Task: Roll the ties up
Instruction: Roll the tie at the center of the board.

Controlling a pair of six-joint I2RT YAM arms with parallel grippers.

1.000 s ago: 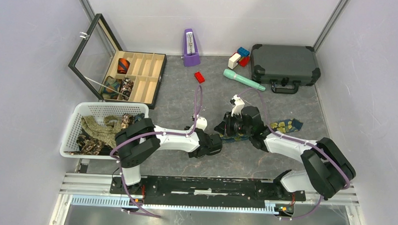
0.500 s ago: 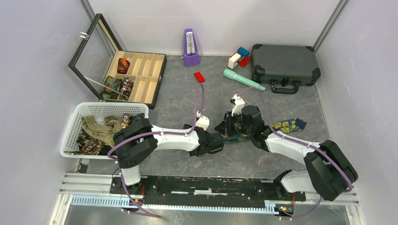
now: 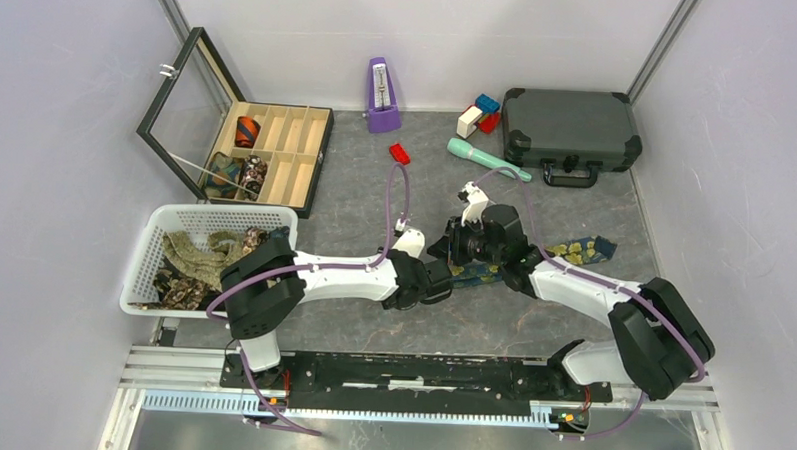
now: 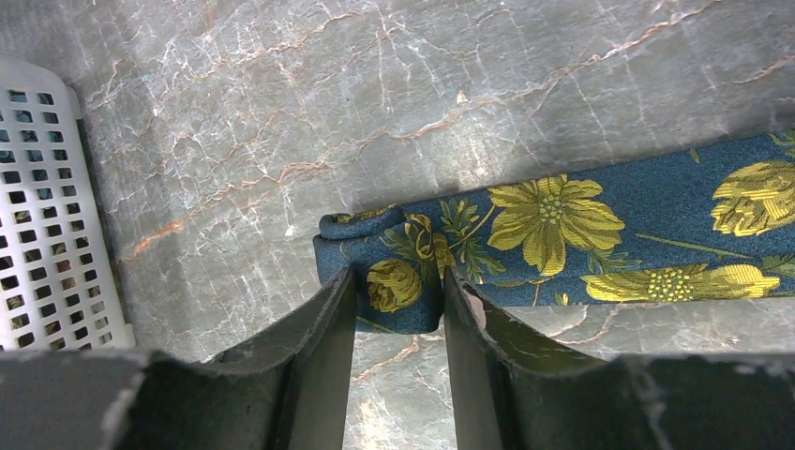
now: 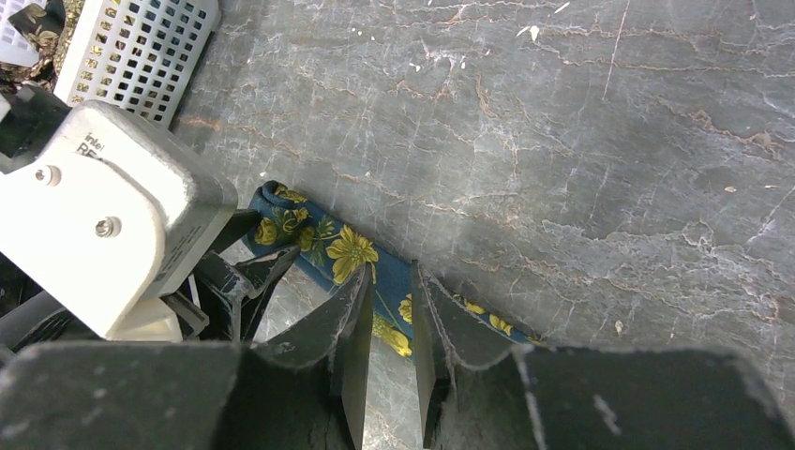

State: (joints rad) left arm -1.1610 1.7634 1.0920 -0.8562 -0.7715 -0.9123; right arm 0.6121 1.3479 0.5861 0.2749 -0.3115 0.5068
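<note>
My left gripper (image 4: pixel 398 281) is part open over the folded-over narrow end of the blue tie (image 4: pixel 562 225). Its fingers stand apart over the fold, and the yellow-flowered cloth shows in the gap between them. From that fold the blue tie runs flat along the grey table (image 3: pixel 355 203) toward 3 o'clock, its wider end lying free out past my right arm. My right gripper (image 5: pixel 389 291) sits just beside the left one, at its 3 o'clock, with its fingers drawn close and empty above the strip that lies beneath them. Seen from above, both grippers meet near the middle of the table. At 9 o'clock a white basket (image 3: pixel 225 211) holds loose ties (image 3: pixel 198 258), and at 10 o'clock an open wooden box (image 3: pixel 312 142) holds rolled ties (image 3: pixel 246 132) in its left compartments.
</note>
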